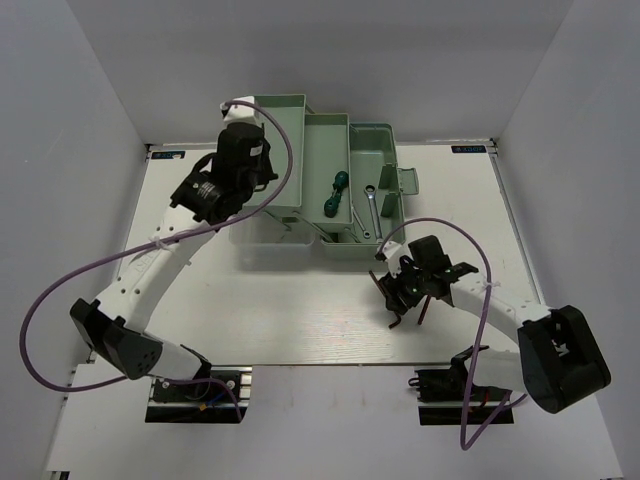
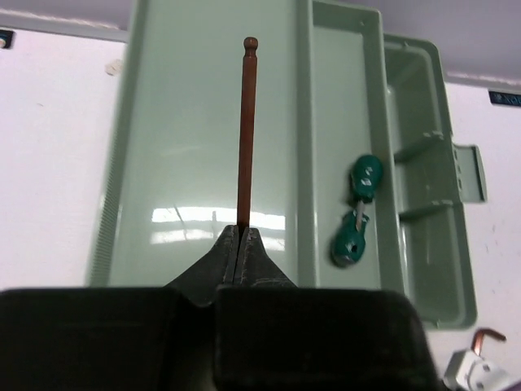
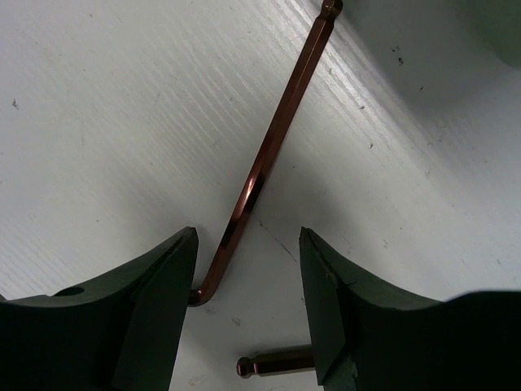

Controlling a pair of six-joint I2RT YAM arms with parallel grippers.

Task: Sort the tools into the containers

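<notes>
The mint-green toolbox (image 1: 375, 150) stands open at the back with its trays fanned out. My left gripper (image 2: 238, 232) is shut on a reddish-brown hex key (image 2: 245, 130) and holds it over the leftmost tray (image 2: 191, 106). Two green-handled screwdrivers (image 2: 358, 212) lie in the middle tray; they also show in the top view (image 1: 333, 196). A silver wrench (image 1: 371, 210) lies in the base bin. My right gripper (image 3: 248, 244) is open just above the table, its fingers on either side of a hex key (image 3: 269, 155). Another hex key end (image 3: 273, 362) lies below it.
Several dark hex keys (image 1: 400, 295) lie on the white table under and around my right gripper. The clear lid (image 1: 275, 245) lies in front of the toolbox. A cable (image 1: 290, 160) loops from the left arm over the trays.
</notes>
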